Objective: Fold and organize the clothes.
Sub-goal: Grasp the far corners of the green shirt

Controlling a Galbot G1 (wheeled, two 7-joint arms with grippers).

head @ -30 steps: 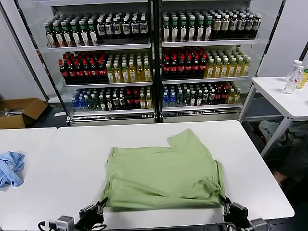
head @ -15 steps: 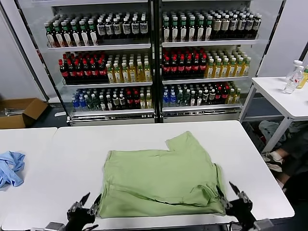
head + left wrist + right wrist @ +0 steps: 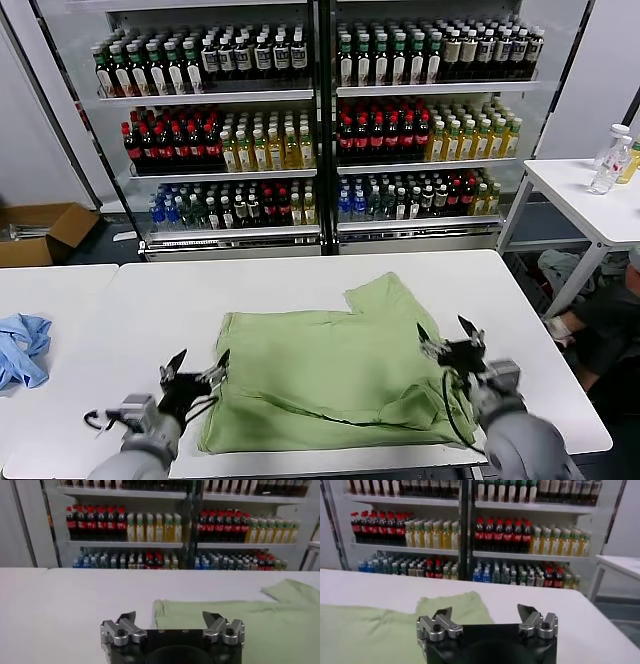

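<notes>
Shirt (image 3: 335,375) lies part-folded on tabletop (image 3: 300,280), one sleeve sticking out; left claw (image 3: 195,372) & right claw (image 3: 448,345) both released, empty; probably more folds left.

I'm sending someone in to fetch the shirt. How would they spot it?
On the big white table before the drinks shelves, the shirt lies folded near the front edge. It is light green; the only other cloth, on the left table, is blue.

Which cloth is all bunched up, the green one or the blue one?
The blue cloth, crumpled at the left table's edge. The green shirt lies flat, folded.
</notes>
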